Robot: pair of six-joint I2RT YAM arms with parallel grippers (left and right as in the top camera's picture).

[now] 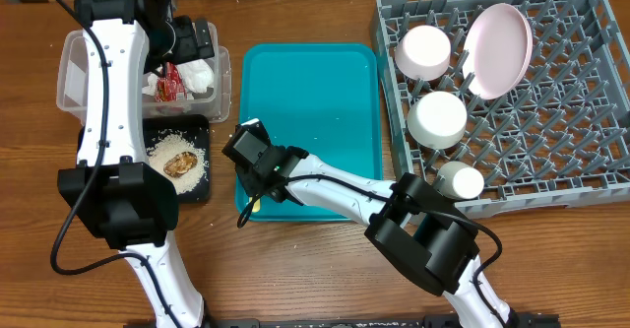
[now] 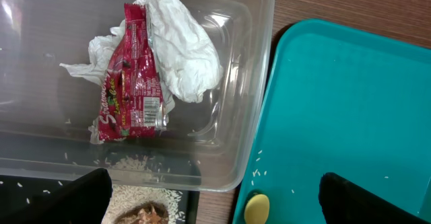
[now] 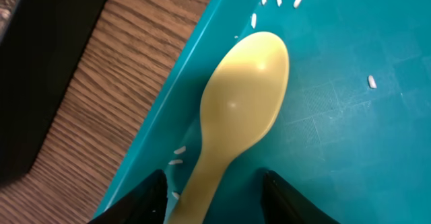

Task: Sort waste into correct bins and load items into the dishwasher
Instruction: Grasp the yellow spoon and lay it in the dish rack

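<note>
Our right claw [image 3: 212, 181], released, straddles the handle of the yellow plastic spoon [image 3: 244, 103] lying at the flat teal plastic tray's [image 3: 343, 130] left edge. Our left claw [image 2: 214, 187], also released, hovers left of that tray, above the clear rectangular plastic tub [image 2: 250, 83].

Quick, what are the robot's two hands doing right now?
Left gripper: open, empty.
Right gripper: open, straddling the yellow plastic spoon handle.
</note>
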